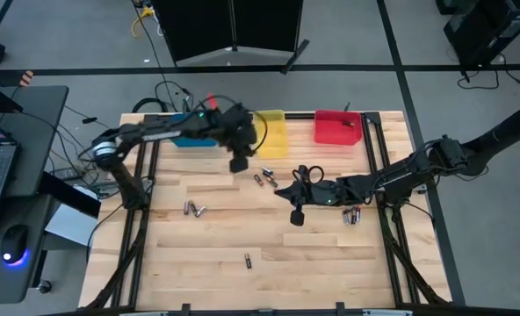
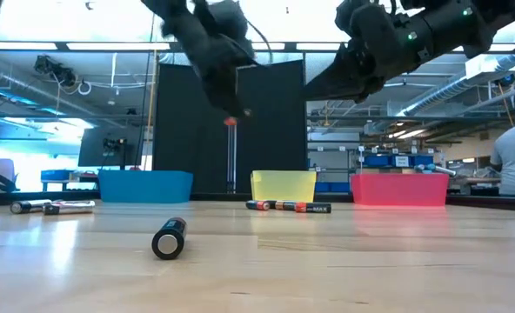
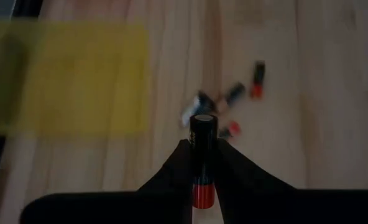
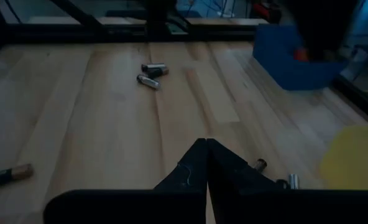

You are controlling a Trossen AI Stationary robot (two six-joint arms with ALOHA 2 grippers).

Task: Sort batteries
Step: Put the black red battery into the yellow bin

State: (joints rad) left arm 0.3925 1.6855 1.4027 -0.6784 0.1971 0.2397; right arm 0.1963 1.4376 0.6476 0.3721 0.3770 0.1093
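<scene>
Left wrist view shows the left gripper (image 3: 202,180) clamped on a single battery (image 3: 202,149), a dark cell with a reddish-orange end, held upright between the fingers above the table (image 3: 308,93). From the high view, this gripper (image 1: 239,163) hangs just beside the yellow bin (image 1: 272,132), with the blue bin (image 1: 192,133) on its other side and the red bin (image 1: 336,126) farther along. The right gripper (image 1: 297,215) hovers mid-table with its fingers pressed together and nothing between them, near a small cluster of cells (image 1: 265,180); others lie scattered: a group of three, a lone one (image 1: 248,259) and a group (image 1: 352,215) by the right arm. The step in hand appears to be delivery of the held cell to a bin. Doing it well likely means centring the gripper over the chosen bin's opening, not its rim, lowering before letting go so the cell cannot bounce out, and keeping clear of the right arm.
</scene>
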